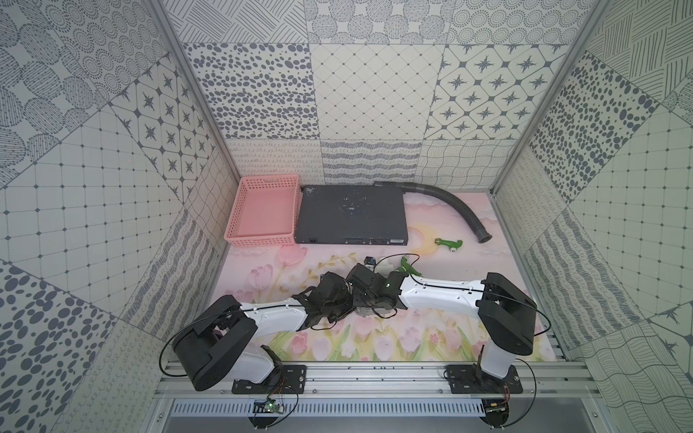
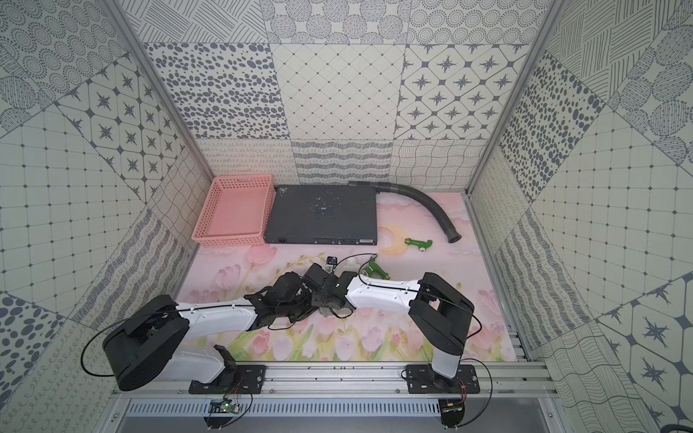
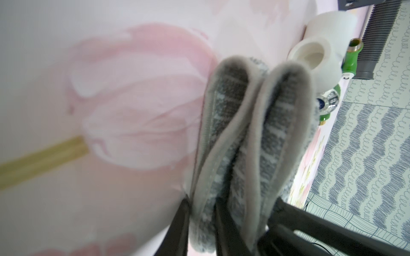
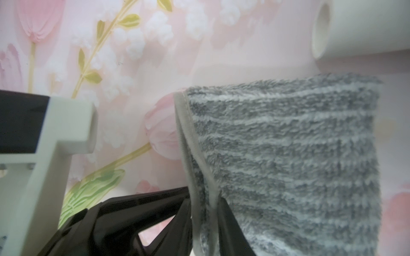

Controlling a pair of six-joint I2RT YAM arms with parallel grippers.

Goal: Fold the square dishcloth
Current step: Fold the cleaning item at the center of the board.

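Note:
The square dishcloth (image 4: 288, 159) is grey and fuzzy with pale wavy stripes, and it lies folded in layers on the flowered mat. In the left wrist view its looped folds (image 3: 250, 124) stand side by side. Both arms meet over it at the middle of the mat, so in both top views only a small grey patch (image 1: 365, 311) (image 2: 325, 311) shows under the wrists. My left gripper (image 3: 203, 212) has one fold of the cloth between its black fingers. My right gripper (image 4: 205, 199) has two hemmed edges between its fingers, which touch them.
A pink basket (image 1: 262, 213) and a flat dark grey metal box (image 1: 350, 215) sit at the back. A grey ribbed hose (image 1: 457, 208) curves at the back right. Two green fittings (image 1: 450, 244) (image 1: 407, 267) and a white pipe piece (image 4: 355, 28) lie just beyond the grippers.

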